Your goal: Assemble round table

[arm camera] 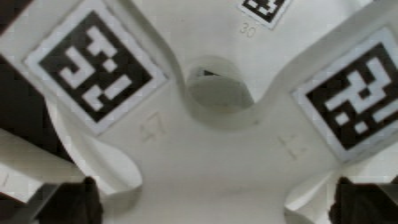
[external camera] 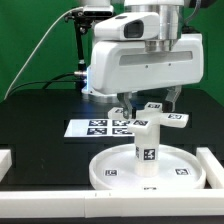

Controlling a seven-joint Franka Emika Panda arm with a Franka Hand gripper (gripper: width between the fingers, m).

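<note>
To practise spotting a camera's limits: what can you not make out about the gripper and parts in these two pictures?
1. Exterior view: whether the gripper touches the cross piece, which covers its fingertips.
2. Exterior view: the marker board, partly hidden behind the cross piece and leg.
3. Wrist view: the tags, cut off by the picture's edges; the fingertips, dark and blurred.

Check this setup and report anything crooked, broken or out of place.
Nothing stands out. The leg stands upright at the middle of the disc. The cross-shaped piece sits on top of it with no visible tilt, and the open pincer hangs above it. No damage shows.
</note>
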